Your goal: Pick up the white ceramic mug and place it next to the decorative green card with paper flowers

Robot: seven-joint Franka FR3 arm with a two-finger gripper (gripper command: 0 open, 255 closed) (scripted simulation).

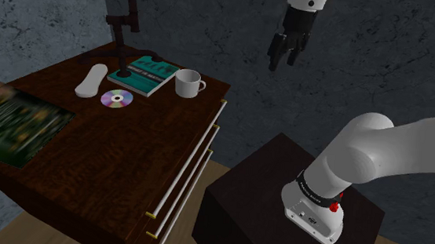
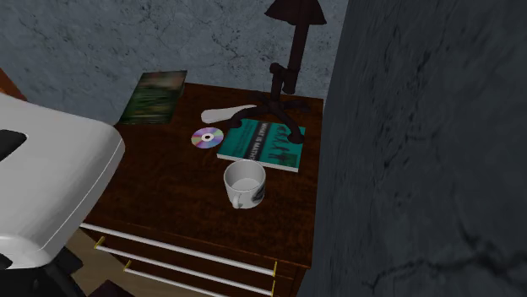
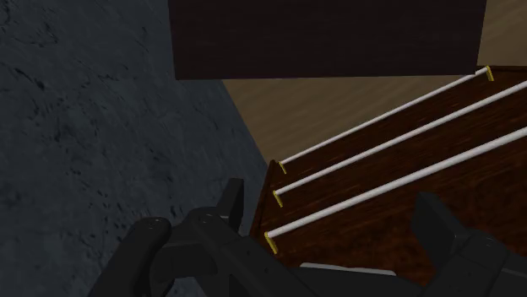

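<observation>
A white mug (image 1: 188,83) stands upright near the dresser top's right edge in the shoulder view, its handle pointing right; in the second exterior view the mug (image 2: 245,183) sits in front of a teal book. The green card (image 1: 11,119) lies flat at the shoulder view's far left, and this card (image 2: 154,95) reaches the dresser's back left corner in the second exterior view. My gripper (image 1: 285,55) hangs high in the air, right of the mug and past the dresser's edge. The gripper (image 3: 334,221) is open, holding nothing, with the drawer fronts below it.
A teal book (image 1: 144,74), a CD (image 1: 117,98), a white oblong object (image 1: 91,80) and a dark lamp stand (image 1: 127,20) share the wooden dresser top (image 1: 119,158). The drawer fronts carry white bar handles (image 3: 380,160). The dark stand (image 1: 265,199) sits right of the dresser.
</observation>
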